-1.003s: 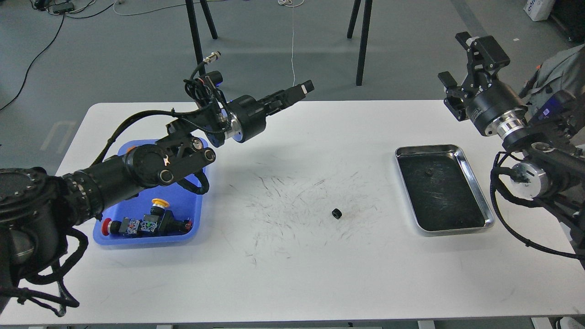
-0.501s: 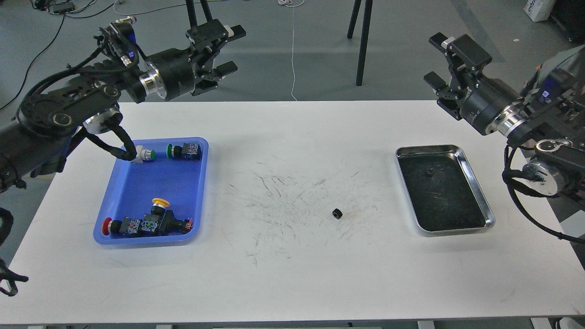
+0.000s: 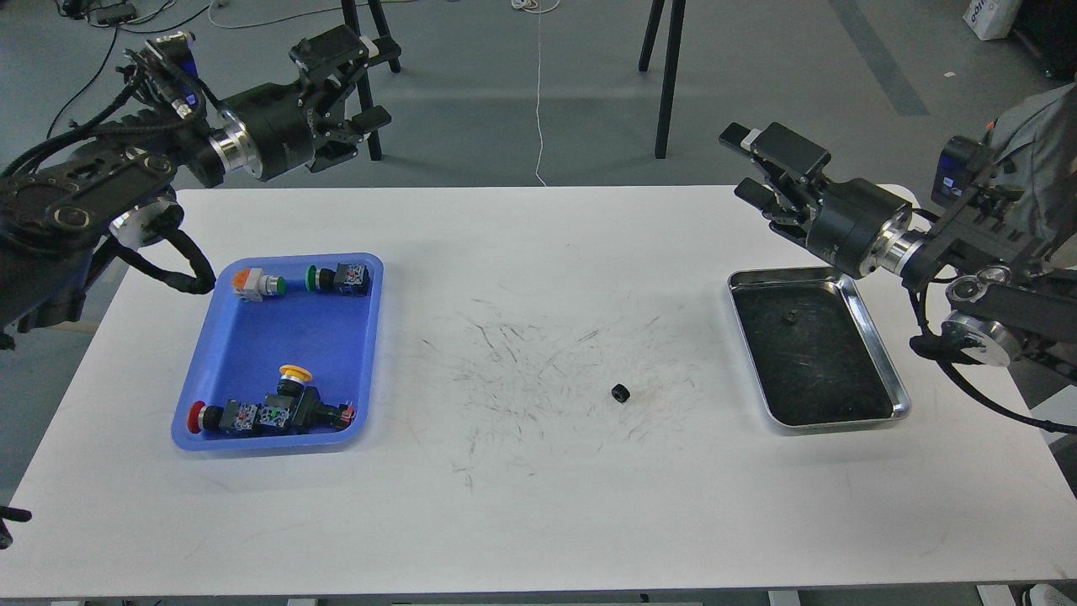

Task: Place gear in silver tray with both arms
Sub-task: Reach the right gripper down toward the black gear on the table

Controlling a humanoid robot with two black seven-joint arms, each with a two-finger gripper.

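A small black gear [image 3: 621, 393] lies on the scuffed white table right of centre. The silver tray [image 3: 880, 353] sits at the right with a dark scratched bottom and one tiny dark piece [image 3: 790, 318] in it. My left gripper [image 3: 370, 88] is open and empty, raised beyond the table's far left edge. My right gripper [image 3: 744, 164] is open and empty, above the table just beyond the tray's far left corner. Both are far from the gear.
A blue plastic tray [image 3: 252, 353] at the left holds several push-button switches [image 3: 269, 412]. Black stand legs [image 3: 669, 76] rise from the floor behind the table. The table's middle is marked with dark scratches [image 3: 538, 362].
My left arm swung up and back to the far left, off the blue tray, its gripper opening. My right gripper came down and left toward the silver tray's far corner. The gear has not moved.
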